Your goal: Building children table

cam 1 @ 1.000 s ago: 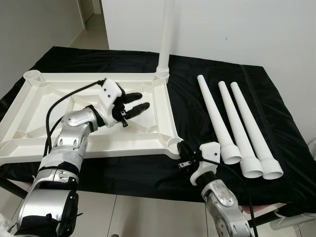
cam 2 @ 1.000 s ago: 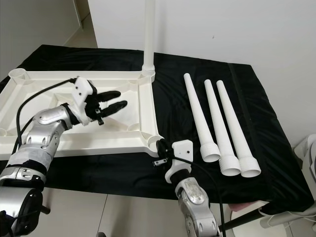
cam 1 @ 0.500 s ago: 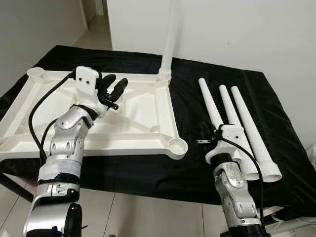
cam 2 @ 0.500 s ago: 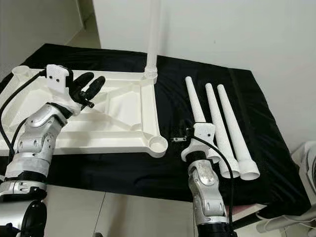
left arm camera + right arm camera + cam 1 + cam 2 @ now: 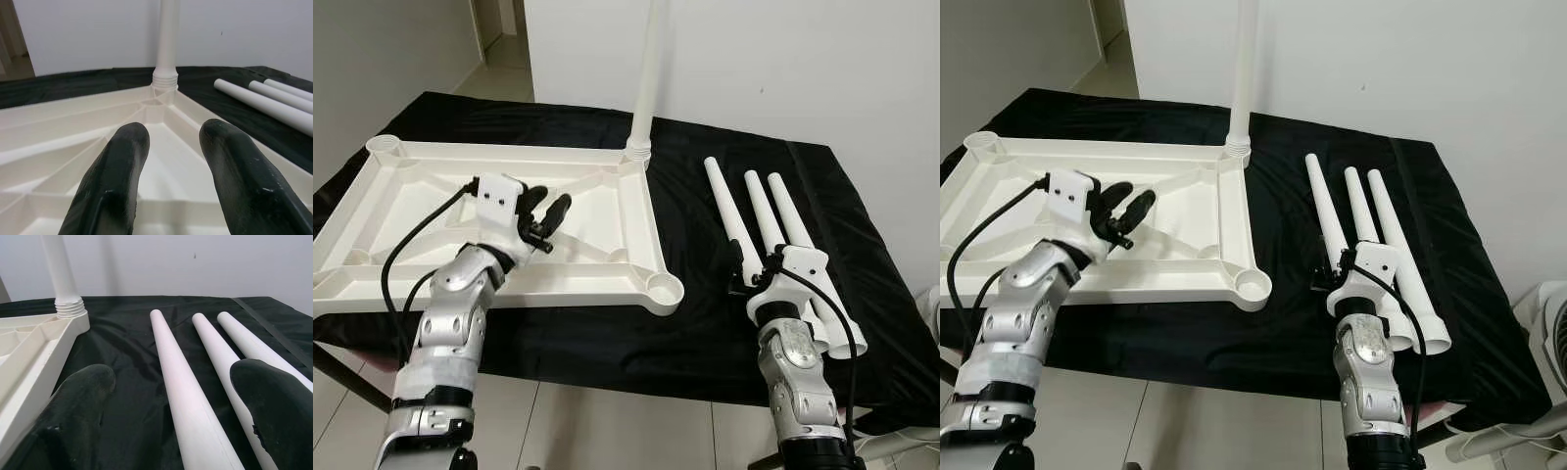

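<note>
Legs (image 5: 740, 220), three loose white ones, lie side by side on the black table (image 5: 705, 294), long axes pointing away; right pincer (image 5: 171, 396), spread empty, straddles the innermost; left pincer (image 5: 543, 211) released over the upturned tabletop (image 5: 372, 235).

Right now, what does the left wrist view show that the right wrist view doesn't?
Left wrist: the left gripper, fingers open, over the ribbed inside of the upturned tabletop.
Right wrist: the right gripper, fingers open either side of the nearest of three loose legs, seen close along their length.
Both: the mounted leg standing in its corner socket, the loose legs and the black cloth.
</note>
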You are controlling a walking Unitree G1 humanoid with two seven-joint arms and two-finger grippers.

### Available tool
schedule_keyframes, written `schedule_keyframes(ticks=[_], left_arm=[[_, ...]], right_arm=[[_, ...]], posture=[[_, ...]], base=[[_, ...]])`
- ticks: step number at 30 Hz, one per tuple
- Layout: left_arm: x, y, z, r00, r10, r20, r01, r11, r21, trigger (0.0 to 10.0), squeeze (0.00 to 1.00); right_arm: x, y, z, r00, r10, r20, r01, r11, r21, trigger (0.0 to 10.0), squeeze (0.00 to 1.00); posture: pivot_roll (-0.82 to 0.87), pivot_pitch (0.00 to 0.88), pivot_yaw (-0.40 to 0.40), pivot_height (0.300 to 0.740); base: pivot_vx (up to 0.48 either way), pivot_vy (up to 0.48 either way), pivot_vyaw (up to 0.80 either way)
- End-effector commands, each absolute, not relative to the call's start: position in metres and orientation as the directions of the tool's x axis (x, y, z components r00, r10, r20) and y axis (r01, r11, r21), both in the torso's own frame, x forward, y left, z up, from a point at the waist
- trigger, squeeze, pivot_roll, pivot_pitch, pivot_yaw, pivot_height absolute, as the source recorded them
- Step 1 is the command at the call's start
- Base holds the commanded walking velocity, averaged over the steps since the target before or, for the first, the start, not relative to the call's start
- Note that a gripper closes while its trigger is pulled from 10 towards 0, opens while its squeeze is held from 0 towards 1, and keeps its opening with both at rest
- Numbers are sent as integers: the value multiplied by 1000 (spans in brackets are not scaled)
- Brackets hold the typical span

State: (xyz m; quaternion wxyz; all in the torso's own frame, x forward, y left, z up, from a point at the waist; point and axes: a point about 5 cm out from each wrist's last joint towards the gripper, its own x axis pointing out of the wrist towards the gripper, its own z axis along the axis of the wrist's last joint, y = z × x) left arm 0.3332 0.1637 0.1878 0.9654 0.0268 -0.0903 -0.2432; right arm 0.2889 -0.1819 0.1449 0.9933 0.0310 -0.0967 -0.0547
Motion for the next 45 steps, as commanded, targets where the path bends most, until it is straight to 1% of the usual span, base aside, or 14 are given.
schedule_keyframes(ticks=[1,2,4,5,8,16,21,24,26,28,32,36,38,45], left_arm=[[330,167,185,887,-437,149,427,899,92,10000,0],[326,170,180,892,-427,146,421,904,69,10000,0],[326,170,180,892,-427,146,421,904,69,10000,0],[322,174,174,899,-416,140,415,909,36,10000,0],[310,176,163,905,-409,113,411,912,11,10000,0],[288,170,151,873,-482,74,479,876,61,10000,0],[272,157,145,810,-585,44,578,809,110,10000,0],[255,137,142,721,-693,5,686,714,139,10000,0],[255,137,142,721,-693,5,686,714,139,10000,0],[247,117,142,657,-754,2,745,650,147,10000,0],[247,108,144,638,-770,10,762,633,135,10000,0],[246,88,152,577,-816,41,810,578,97,10000,0],[245,74,164,524,-848,80,847,529,59,10000,0],[245,66,173,469,-879,84,874,476,95,10000,0]], right_arm=[[286,-188,138,978,-134,162,124,990,72,10000,1000],[285,-189,137,980,-132,151,123,990,73,10000,937],[285,-189,137,980,-132,151,123,990,73,10000,937],[284,-190,134,982,-133,131,123,989,79,10000,0],[279,-189,119,992,-110,58,104,991,86,10000,0],[271,-192,108,991,-135,19,133,989,62,10000,0],[273,-193,106,990,-137,10,136,987,83,10000,0],[276,-194,107,992,-128,8,127,988,90,10000,0],[276,-194,107,992,-128,8,127,988,90,10000,0],[279,-193,109,993,-121,15,119,989,91,10000,0],[280,-192,110,993,-114,18,111,989,92,10000,0],[282,-188,111,997,-69,21,68,994,82,10000,0],[284,-184,110,999,-32,16,31,997,64,10000,0],[285,-182,106,1000,-31,-3,31,998,50,10000,0]], posture=[[-69,8,-44,740],[-70,10,-43,740],[-70,10,-43,740],[-68,15,-45,740],[-67,26,-51,740],[-62,37,-60,740],[-50,38,-64,740],[-44,32,-65,740],[-44,32,-65,740],[-42,28,-71,740],[-42,31,-74,740],[-44,30,-78,740],[-49,30,-78,740],[-51,29,-79,740]], base=[[0,0,0],[0,0,0],[0,0,0],[0,0,0],[0,0,0],[0,0,0],[0,0,0],[0,0,0],[0,0,0],[0,0,0],[0,0,0],[0,0,0],[0,0,0],[0,0,0]])
